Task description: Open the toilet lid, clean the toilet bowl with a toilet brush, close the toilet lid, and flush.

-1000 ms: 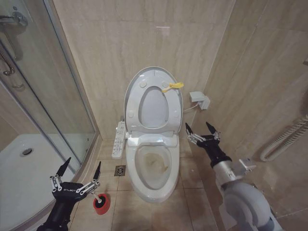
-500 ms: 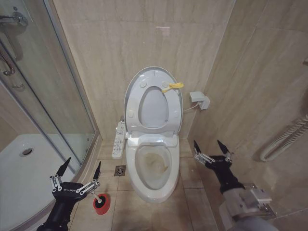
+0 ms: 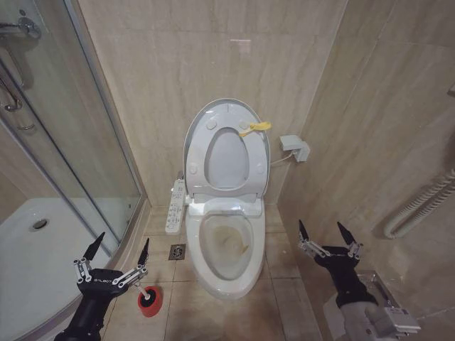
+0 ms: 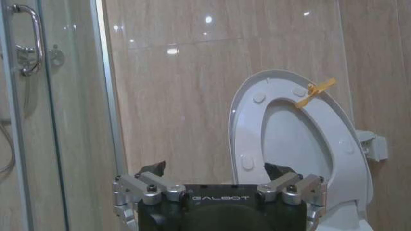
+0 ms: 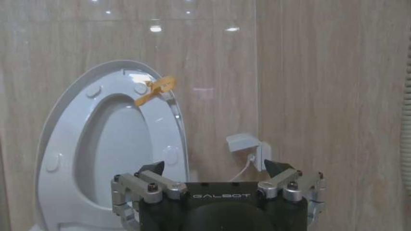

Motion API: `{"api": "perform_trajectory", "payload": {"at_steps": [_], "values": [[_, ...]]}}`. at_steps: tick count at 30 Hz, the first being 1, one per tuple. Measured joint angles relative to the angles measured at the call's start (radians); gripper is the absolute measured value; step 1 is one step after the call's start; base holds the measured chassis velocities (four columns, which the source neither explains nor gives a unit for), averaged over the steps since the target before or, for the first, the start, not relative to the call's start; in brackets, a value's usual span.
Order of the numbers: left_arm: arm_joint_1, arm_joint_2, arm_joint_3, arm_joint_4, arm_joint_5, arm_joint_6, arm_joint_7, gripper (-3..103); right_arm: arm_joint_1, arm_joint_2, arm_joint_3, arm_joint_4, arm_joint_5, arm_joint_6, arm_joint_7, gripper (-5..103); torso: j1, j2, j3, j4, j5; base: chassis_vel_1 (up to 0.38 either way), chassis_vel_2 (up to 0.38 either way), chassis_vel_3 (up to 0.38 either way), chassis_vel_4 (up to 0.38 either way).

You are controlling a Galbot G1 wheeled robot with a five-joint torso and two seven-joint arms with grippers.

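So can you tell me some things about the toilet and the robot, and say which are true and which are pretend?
1. The toilet lid is standing up open. True.
2. The right pincer is holding the toilet brush. False: it is open and empty, beside the toilet.
3. The toilet bowl has brownish stains inside. True.
4. The brush lies inside the bowl. False: it sits in its red holder on the floor, by the open left pincer.

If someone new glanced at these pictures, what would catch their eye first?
The toilet lid stands raised against the wall, exposing the stained toilet bowl at centre. The left gripper hangs with open jaws just above the toilet brush on the floor; the right gripper, also open, hangs right of the bowl.
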Motion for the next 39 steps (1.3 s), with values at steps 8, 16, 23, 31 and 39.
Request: {"api": "perform_trajectory", "payload": {"at_steps": [8,16,23,31,39], "values": [[0.0,0.0,0.0,0.0,0.0,0.0,0.0,100,-0.013,0.021,-0.008,0.011,-0.011,0.002,-0.019,100,0.0,0.0,0.0,-0.0001,0.0001,0.0,0.0,0.0,0.0],[0.0,0.0,0.0,0.0,0.0,0.0,0.0,100,-0.017,0.025,-0.009,0.013,-0.011,-0.031,-0.026,100,0.0,0.0,0.0,-0.0001,0.0001,0.0,0.0,0.0,0.0],[0.0,0.0,0.0,0.0,0.0,0.0,0.0,100,-0.016,0.025,-0.009,0.014,-0.011,-0.032,-0.026,100,0.0,0.0,0.0,-0.0001,0.0001,0.0,0.0,0.0,0.0],[0.0,0.0,0.0,0.0,0.0,0.0,0.0,100,-0.016,0.024,-0.009,0.014,-0.011,-0.033,-0.026,100,0.0,0.0,0.0,-0.0001,0.0002,0.0,0.0,0.0,0.0],[0.0,0.0,0.0,0.0,0.0,0.0,0.0,100,-0.015,0.024,-0.009,0.014,-0.01,-0.033,-0.026,100,0.0,0.0,0.0,-0.0001,0.0002,0.0,0.0,0.0,0.0]]}}
